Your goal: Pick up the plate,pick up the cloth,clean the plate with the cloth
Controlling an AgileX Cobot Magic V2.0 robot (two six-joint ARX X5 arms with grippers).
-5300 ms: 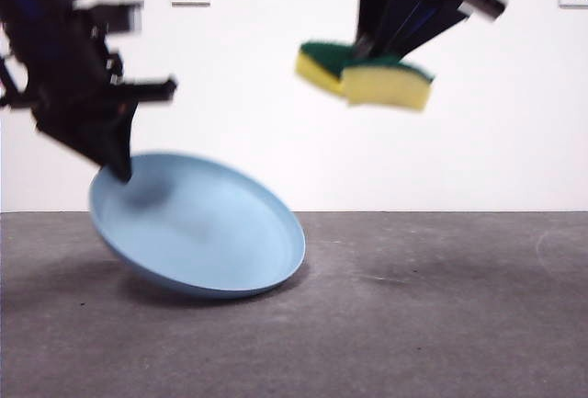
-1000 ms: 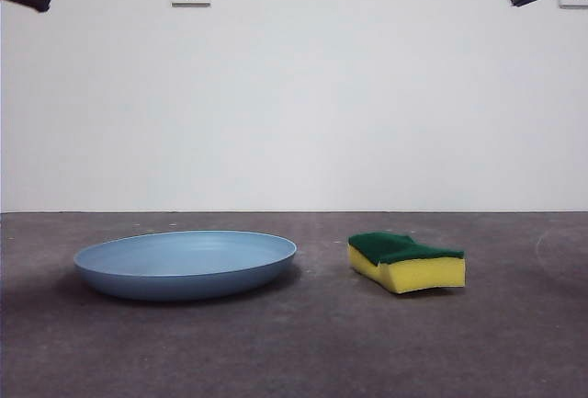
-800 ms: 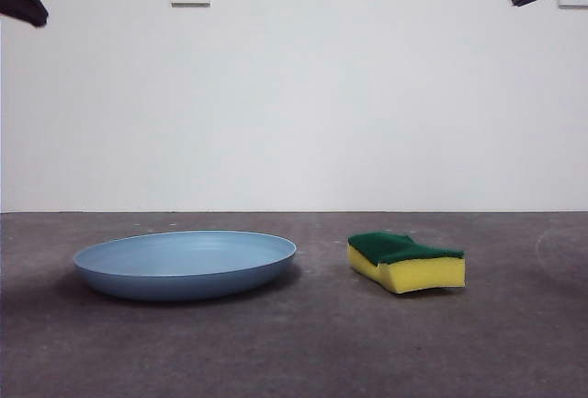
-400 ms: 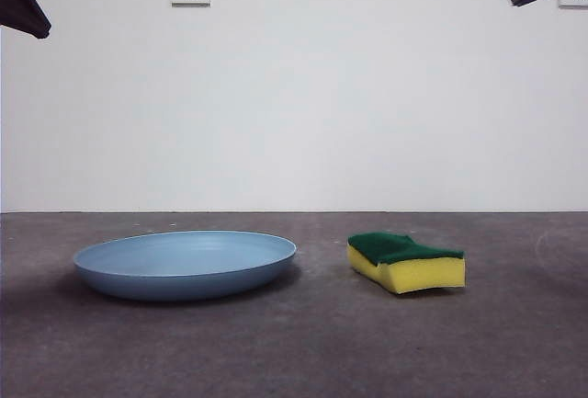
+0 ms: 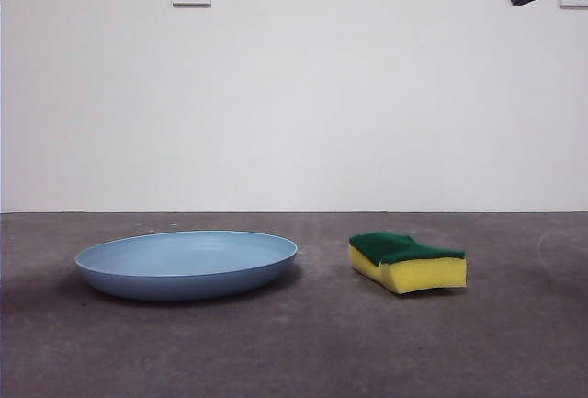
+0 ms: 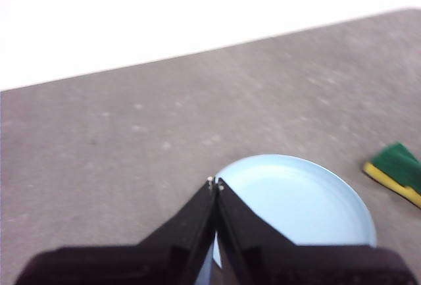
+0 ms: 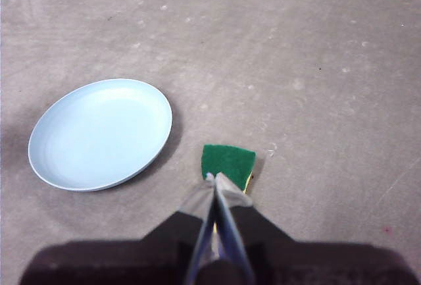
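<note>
Left gripper [image 6: 216, 185] is closed on nothing, raised high above the plate [image 5: 186, 265]; right gripper [image 7: 215, 181] is likewise closed and empty, high over the sponge [image 5: 407, 261]. A few seconds ago the sponge was held aloft and the plate tipped up on its rim; now plate and sponge lie flat on the table [image 5: 312, 343], near each other but apart. Judgement: cleaning is finished, and both arms are retracted.
</note>
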